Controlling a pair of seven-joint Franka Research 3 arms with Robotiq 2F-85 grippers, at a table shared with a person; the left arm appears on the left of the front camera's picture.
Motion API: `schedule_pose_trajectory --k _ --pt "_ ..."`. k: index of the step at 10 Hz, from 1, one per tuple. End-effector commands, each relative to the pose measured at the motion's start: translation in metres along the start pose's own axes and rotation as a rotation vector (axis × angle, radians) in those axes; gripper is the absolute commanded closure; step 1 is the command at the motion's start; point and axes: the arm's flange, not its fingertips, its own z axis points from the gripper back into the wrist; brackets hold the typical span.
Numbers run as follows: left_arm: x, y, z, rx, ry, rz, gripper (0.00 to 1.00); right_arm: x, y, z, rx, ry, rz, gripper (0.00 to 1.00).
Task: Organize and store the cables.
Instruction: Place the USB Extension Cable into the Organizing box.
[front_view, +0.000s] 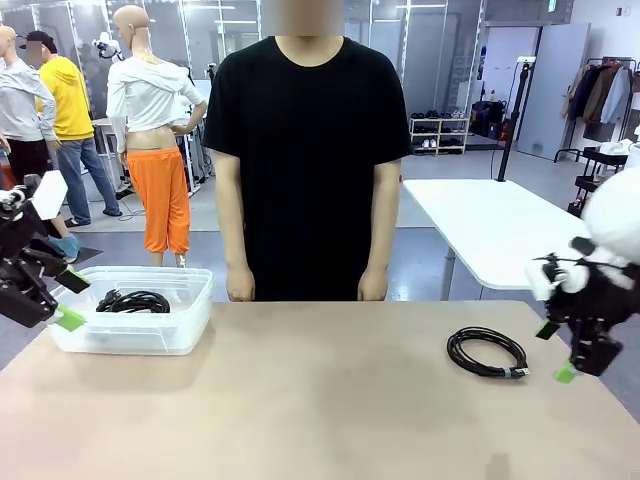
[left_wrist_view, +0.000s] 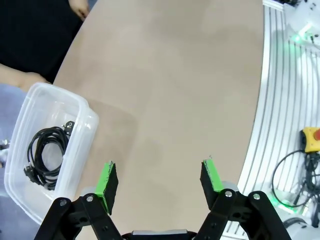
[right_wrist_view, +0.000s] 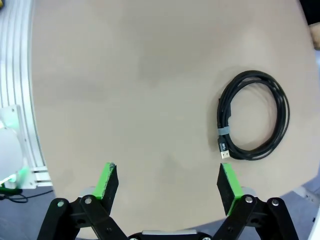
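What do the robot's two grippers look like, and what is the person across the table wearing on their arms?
The left gripper and the right gripper each have black linkage fingers with bolted joints and bright green pads at the tips. The arms are white. The person's black T-shirt has short sleeves ending above the elbow.

two coiled cables, one in the tub (front_view: 133, 300), one loose at 4 o'clock (front_view: 487, 352), one clear tub (front_view: 190, 318), two grippers, left (front_view: 68, 298), right (front_view: 556, 350), one person (front_view: 308, 160)
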Motion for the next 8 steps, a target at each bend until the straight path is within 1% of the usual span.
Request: schedule_pose_trajectory --k 1,2,3,4,5,6,8 --pt "-0.038 -0.031 -0.020 -0.039 -0.024 0.003 0.15 0.007 -0.043 -0.026 0.049 0.081 -0.001 0.00" --pt "-0.044 -0.034 -0.021 -0.040 -0.020 0.008 0.15 0.012 -0.053 -0.042 0.054 0.117 0.008 0.00" --pt "-0.043 -0.034 -0.018 -0.033 -0.020 0.007 0.15 0.017 -0.061 -0.059 0.035 0.138 0.029 0.00" --pt "-0.038 -0.034 -0.017 -0.039 -0.031 -0.034 0.15 0.015 -0.067 -0.072 0.033 0.125 0.047 0.00" --pt "-0.020 0.006 0.002 -0.027 -0.022 0.021 0.15 0.011 -0.071 -0.084 0.034 0.120 0.042 0.00" --pt "-0.020 0.006 0.002 -0.027 -0.022 0.021 0.15 0.009 -0.074 -0.092 0.022 0.128 0.059 0.00" --pt "-0.020 0.006 0.002 -0.027 -0.022 0.021 0.15 0.002 -0.085 -0.107 0.040 0.135 0.090 0.00"
